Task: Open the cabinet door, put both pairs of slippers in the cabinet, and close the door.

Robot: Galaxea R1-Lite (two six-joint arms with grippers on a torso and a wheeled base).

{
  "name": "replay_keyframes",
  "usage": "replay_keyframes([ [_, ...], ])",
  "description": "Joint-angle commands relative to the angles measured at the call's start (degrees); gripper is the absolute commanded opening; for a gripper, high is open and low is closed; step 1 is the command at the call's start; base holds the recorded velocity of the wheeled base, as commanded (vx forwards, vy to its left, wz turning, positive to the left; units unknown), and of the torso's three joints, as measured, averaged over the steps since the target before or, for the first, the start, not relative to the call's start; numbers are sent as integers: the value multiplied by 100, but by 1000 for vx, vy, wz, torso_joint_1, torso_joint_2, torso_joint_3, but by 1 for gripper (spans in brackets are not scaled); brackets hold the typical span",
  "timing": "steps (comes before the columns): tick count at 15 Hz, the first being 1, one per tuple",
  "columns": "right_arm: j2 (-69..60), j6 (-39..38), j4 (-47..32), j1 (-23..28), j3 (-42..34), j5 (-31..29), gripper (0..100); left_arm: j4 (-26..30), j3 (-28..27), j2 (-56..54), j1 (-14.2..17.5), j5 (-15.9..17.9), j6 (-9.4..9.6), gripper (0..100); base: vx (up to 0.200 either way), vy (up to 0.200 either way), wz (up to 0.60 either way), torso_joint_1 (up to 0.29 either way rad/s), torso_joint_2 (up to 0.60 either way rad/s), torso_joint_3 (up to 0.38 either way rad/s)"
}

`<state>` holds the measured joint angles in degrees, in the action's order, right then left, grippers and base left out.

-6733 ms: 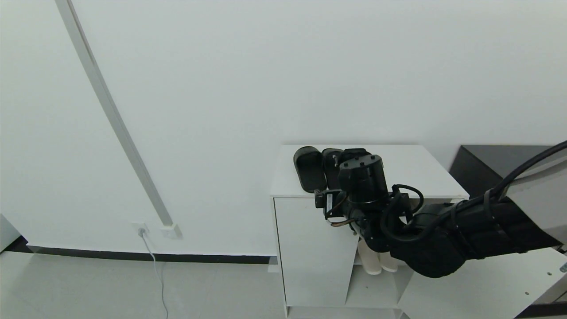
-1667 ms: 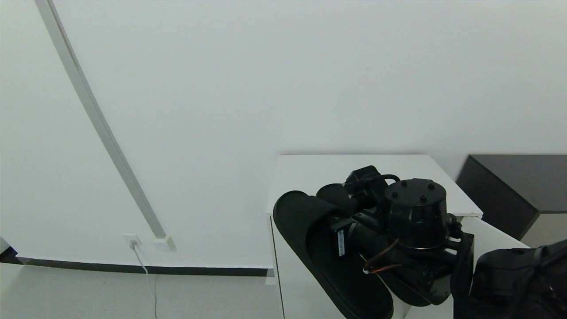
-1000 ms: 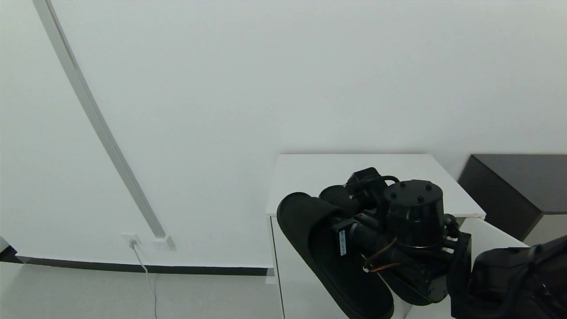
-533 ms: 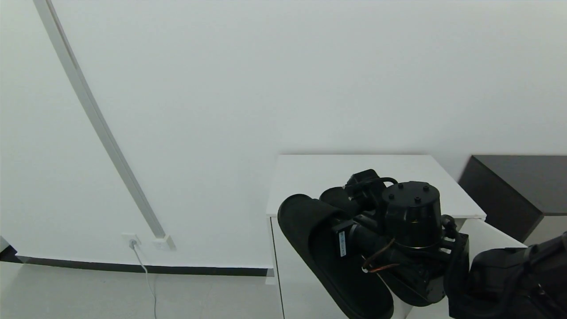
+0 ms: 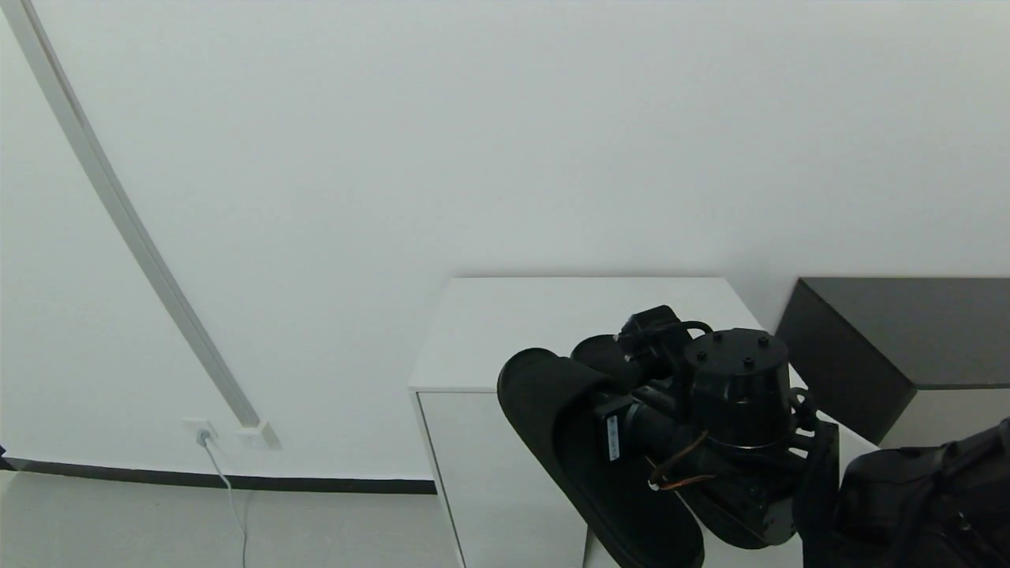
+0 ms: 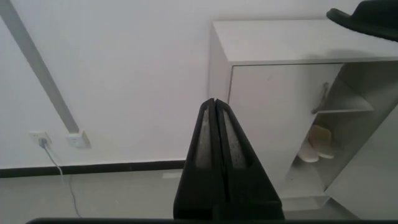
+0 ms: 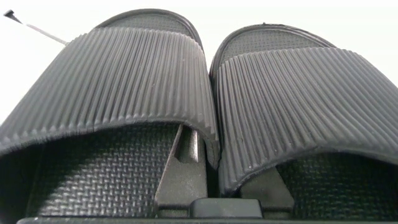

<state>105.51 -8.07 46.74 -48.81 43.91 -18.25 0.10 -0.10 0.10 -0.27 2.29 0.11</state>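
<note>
we have lifted the black slippers (image 5: pixel 588 450) off the cabinet top (image 5: pixel 521 323), where they lay at our right gripper (image 7: pixel 225 180) several seconds back. they now hang clamped in front of the cabinet (image 5: pixel 489 473). in the last half second our head camera shifted, so the cabinet sits further left in view.

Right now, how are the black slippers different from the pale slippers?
The black slippers are dark; the pale slippers are cream. The black slippers hang in the right gripper, outside the cabinet; the pale slippers sit inside it. Both are pairs, side by side.
</note>
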Motion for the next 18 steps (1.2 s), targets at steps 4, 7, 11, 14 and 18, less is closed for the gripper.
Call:
replay_keyframes([
  [4,-4,-2,2,-6,-40,-3,0,-1,1,-1,0,-9,-2,0,0,-200,0,1,4,0],
  [7,13,-2,2,-6,-49,-3,0,-1,1,-1,0,-9,-2,0,0,-200,0,5,2,1],
  [11,13,-2,2,3,-49,-3,0,-1,1,-1,0,-9,-2,0,0,0,0,0,0,0],
  [14,40,-2,2,12,-93,-3,0,-1,1,-1,0,-9,-2,0,0,0,0,0,0,0],
  [18,75,25,11,30,-155,6,0,-1,1,-1,0,-9,-2,0,0,0,0,0,0,0],
])
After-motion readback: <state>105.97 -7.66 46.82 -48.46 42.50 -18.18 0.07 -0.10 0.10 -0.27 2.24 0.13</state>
